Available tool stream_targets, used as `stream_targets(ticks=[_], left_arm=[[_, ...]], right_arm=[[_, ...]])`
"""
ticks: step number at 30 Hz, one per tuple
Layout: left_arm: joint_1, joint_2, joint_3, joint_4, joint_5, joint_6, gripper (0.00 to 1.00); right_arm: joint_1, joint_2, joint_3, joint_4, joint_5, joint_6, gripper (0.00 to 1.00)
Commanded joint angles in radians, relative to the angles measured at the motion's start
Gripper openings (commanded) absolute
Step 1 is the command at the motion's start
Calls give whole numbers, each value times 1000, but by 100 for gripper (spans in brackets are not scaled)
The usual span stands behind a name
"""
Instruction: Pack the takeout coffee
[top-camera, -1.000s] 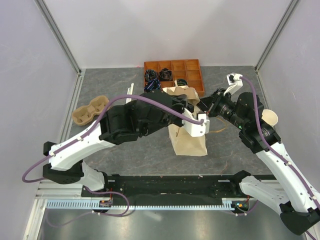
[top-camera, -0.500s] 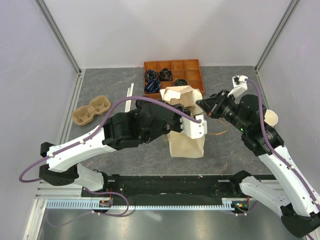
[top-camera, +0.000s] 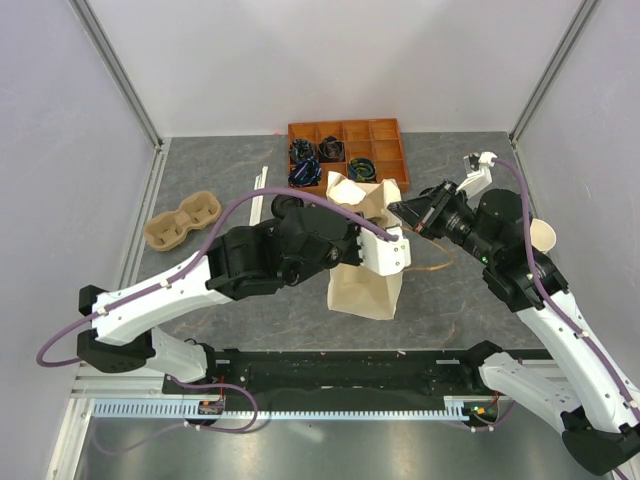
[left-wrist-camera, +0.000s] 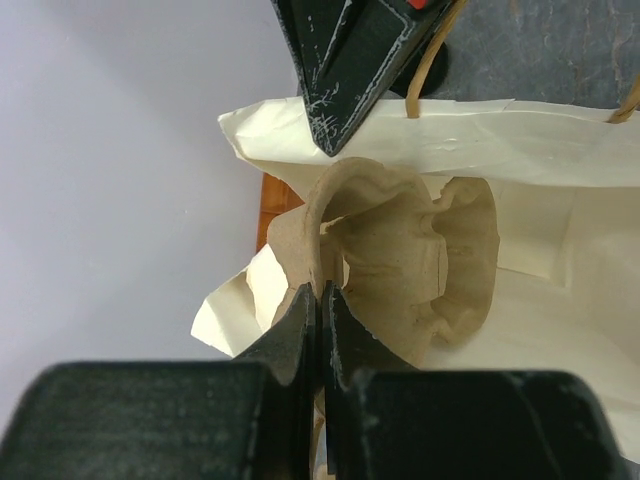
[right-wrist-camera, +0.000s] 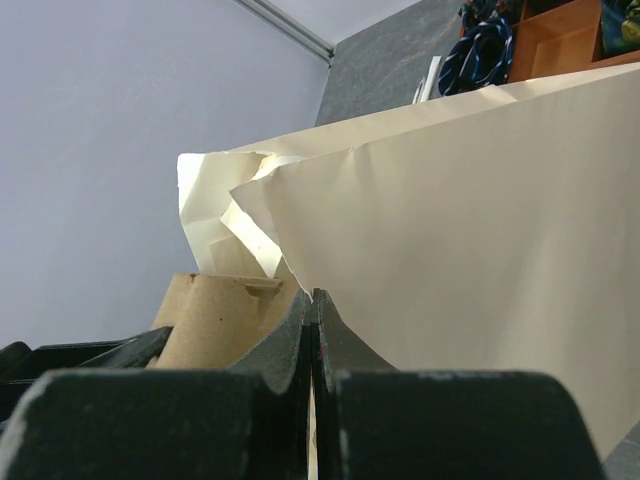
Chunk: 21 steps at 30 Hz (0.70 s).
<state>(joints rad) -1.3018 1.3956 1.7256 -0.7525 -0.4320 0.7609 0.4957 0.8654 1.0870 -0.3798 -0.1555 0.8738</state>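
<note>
**Left gripper clamped on the carrier inside the bag; coffee partly in sight**

Left gripper (left-wrist-camera: 320, 300) has its fingers pressed together on the thin wall of a brown pulp carrier (left-wrist-camera: 400, 270). The carrier sits down in the open mouth of the paper bag (top-camera: 365, 290). Right gripper (right-wrist-camera: 313, 305) is pinched tight on the bag's upper rim, on the far side of the mouth as the left wrist camera sees it. Its black tip points down at the carrier and stays apart from it.

The takeout coffee's black lid can be made out beside the left arm, left of the bag. The one carrier well that shows in the left wrist view holds no lidded cup, and the rest of the bag's inside is hidden by paper and by the arms. The coffee stands apart from both grippers.

The bag stands tilted on the grey table (top-camera: 210, 165), between the two arms, with its rim crumpled on the left side. One twine handle (top-camera: 440, 265) hangs loose toward the right arm. The orange tray (top-camera: 385, 130) lies just behind the bag, and from above the bag's top overlaps the tray's near edge. Dark round items (top-camera: 305, 150) fill some of the tray's left compartments.

A second carrier (top-camera: 182, 218) lies well apart, near the left wall. A lidless cup (top-camera: 543, 237) rests beside the right arm, close to the right wall. Bare table shows behind the left arm and to the right of the tray. The black rail (top-camera: 340, 365) bounds the near edge.
</note>
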Motion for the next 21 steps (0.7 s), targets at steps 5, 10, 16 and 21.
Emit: stream_targets(ticks=[5, 10, 16, 21], left_arm=[[25, 11, -55, 38, 114, -74, 2], [33, -4, -130, 97, 133, -72, 2], [35, -1, -208, 185, 144, -83, 2], [47, -1, -268, 229, 173, -74, 2]], right_arm=[[4, -8, 4, 19, -61, 45, 0], [3, -20, -7, 18, -64, 21, 0], [4, -31, -24, 1, -70, 1, 0], [3, -39, -33, -13, -67, -7, 0]])
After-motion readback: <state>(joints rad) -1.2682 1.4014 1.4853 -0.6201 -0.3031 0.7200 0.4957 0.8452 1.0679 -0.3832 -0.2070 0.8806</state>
